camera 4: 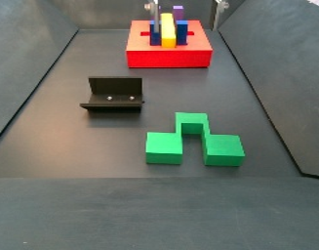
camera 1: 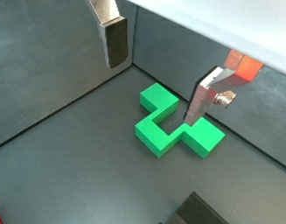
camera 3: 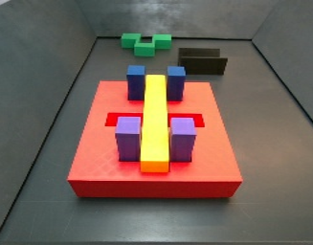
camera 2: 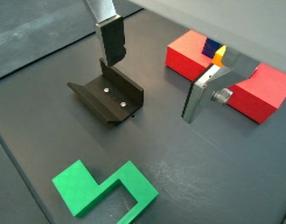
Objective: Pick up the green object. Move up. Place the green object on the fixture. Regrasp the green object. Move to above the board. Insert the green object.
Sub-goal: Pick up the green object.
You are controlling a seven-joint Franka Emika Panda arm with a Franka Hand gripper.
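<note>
We see the green object (camera 4: 188, 140) lying flat on the dark floor (camera 4: 70, 117), untouched, near the fixture (camera 4: 112, 95) and well apart from the board (camera 4: 170, 54). Our pincer (camera 1: 156, 61) hangs above it, released and empty. In a wrist view the piece sits low between the two silver fingers (camera 1: 205, 98), so the pickup looks like a drop downward.

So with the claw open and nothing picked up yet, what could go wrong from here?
1. The green object lies flat on the floor with stepped arms; the open claw may close on a narrow arm and tilt it.
2. It sits near a wall in a wrist view, so a finger could scrape there.
3. The fixture is close by; a low carry might bump it.
</note>
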